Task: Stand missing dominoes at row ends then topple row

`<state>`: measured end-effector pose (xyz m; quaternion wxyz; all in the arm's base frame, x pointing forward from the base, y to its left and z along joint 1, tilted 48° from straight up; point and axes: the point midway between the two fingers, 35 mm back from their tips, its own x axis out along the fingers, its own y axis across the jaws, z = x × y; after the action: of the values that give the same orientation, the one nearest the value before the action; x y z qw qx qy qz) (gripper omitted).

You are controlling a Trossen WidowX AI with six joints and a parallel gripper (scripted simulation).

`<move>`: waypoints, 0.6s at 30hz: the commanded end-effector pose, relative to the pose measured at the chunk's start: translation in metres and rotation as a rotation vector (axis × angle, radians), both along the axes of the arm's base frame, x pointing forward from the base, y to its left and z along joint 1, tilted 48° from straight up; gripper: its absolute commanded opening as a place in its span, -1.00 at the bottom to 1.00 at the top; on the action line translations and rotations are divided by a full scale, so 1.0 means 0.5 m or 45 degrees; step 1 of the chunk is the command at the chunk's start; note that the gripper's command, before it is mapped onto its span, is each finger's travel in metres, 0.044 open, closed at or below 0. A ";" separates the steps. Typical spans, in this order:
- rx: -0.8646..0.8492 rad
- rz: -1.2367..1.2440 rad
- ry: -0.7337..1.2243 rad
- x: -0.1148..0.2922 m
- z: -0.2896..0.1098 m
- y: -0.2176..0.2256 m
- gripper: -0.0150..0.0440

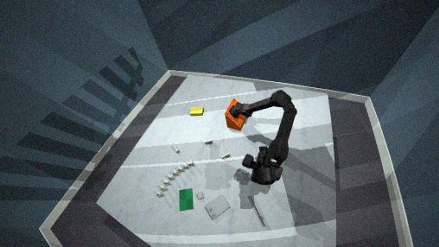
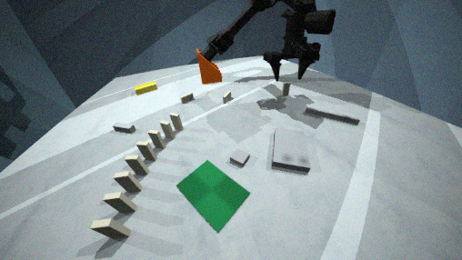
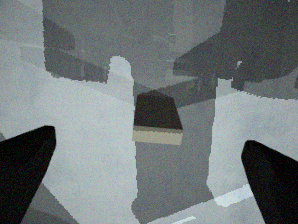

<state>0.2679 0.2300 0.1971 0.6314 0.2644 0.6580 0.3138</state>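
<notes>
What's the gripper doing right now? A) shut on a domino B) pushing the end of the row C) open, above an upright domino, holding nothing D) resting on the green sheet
C: the gripper hangs open with both fingers spread above the lone standing domino, clear of it, far from the row.
</notes>
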 end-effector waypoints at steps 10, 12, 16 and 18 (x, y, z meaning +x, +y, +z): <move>-0.007 -0.003 0.020 -0.009 -0.045 0.041 1.00; -0.007 -0.003 0.020 -0.009 -0.049 0.046 1.00; -0.006 -0.003 0.021 -0.010 -0.053 0.050 0.91; -0.006 -0.003 0.021 -0.010 -0.053 0.050 0.73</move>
<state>0.2623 0.2546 0.1732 0.6270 0.2655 0.6620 0.3133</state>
